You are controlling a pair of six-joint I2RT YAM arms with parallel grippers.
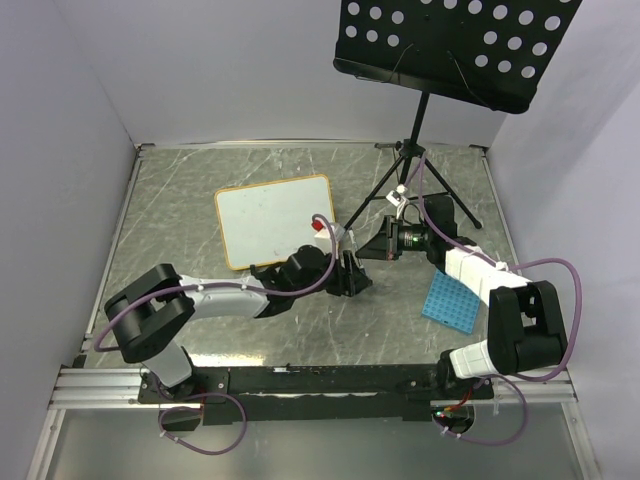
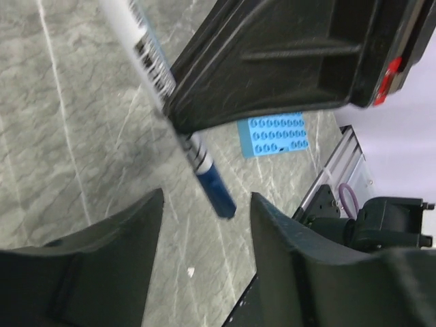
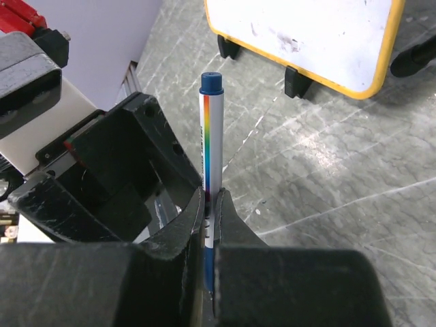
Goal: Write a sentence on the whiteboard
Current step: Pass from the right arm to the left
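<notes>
Clamping a marker (image 3: pixel 211 136) tight in the right gripper (image 3: pixel 208 204), blue cap pointing away from the fingers. Straddling that cap with the left gripper (image 2: pixel 206 201), jaws standing parted, cap lying in the gap. Just beyond, resting on the grey marbled table (image 1: pixel 180 190): the whiteboard (image 1: pixel 275 222), left of both grippers.

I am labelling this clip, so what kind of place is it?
Likely a robotics lab workcell: a left arm and a right arm bolted to a rail, a marbled table, plain white walls around it.
</notes>
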